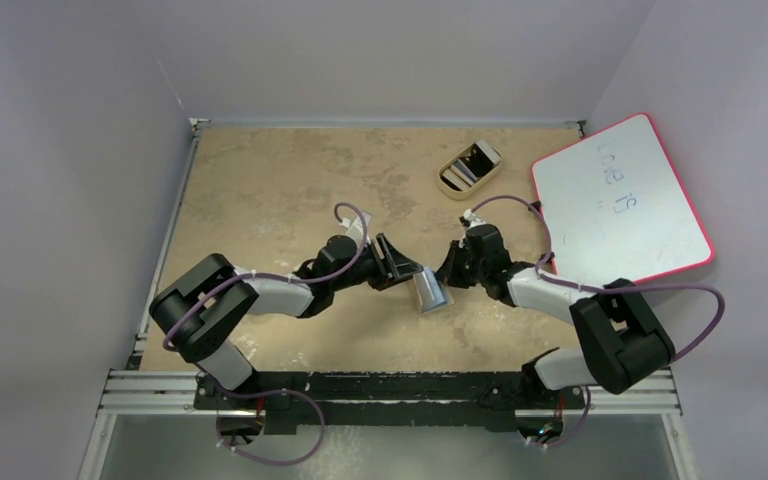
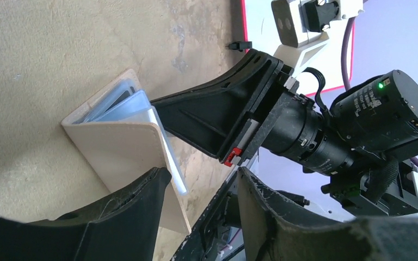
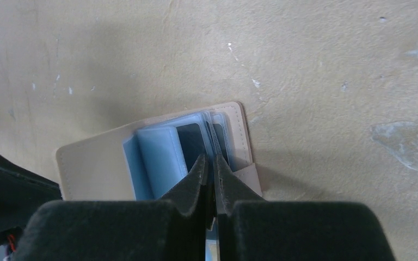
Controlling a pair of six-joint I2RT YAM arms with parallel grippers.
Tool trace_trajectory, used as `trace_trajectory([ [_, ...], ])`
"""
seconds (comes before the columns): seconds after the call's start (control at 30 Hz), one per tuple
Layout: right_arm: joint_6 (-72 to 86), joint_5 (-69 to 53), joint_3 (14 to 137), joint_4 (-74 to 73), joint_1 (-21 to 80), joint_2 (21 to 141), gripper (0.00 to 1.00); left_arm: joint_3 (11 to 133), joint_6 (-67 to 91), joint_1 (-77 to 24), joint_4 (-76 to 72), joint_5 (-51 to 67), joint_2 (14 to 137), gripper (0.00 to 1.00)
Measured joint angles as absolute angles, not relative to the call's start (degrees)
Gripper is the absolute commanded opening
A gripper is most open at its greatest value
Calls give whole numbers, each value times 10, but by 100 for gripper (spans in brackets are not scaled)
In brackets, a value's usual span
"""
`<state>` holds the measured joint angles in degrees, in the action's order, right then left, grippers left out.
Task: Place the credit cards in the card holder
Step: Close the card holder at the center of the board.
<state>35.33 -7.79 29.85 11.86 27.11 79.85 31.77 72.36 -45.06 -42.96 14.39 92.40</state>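
- The card holder (image 1: 430,293) lies open on the table (image 1: 260,190). One tan panel is flat and the other stands up, probably so that its pale-blue sleeves face the incoming card.
- The left gripper (image 2: 202,176) sits to the left of the card holder with its fingers spread. One finger appears to rest against the raised panel's outer face, and I judge that it props the panel open rather than gripping it.
- The right gripper (image 3: 209,163), on the card holder's right, has its fingers pressed together on a thin credit card (image 3: 213,253). Its tips are at the sleeve mouths, apparently lining up the card's edge with a slot.
- The fingers hide most of that card, so which sleeve it is meeting cannot be told.
- Dark shapes show inside two sleeves, and it is unclear whether they are cards.
- Whether further cards wait elsewhere cannot be told.
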Motion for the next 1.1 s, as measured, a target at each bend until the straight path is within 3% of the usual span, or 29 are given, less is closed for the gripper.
trace_trajectory([
  [0.2, 354, -111, 298, 132, 277, 799, 0, 335, 702, -451, -397, 141, 930, 36],
  [0.33, 360, -134, 298, 140, 286, 799, 0, 345, 679, -451, -371, 130, 942, 33],
  [0.63, 353, -124, 304, 90, 289, 788, 14, 357, 631, -451, -295, 95, 965, 20],
  [1.1, 341, -67, 328, -3, 289, 718, 20, 418, 578, -477, -195, 51, 979, 23],
])
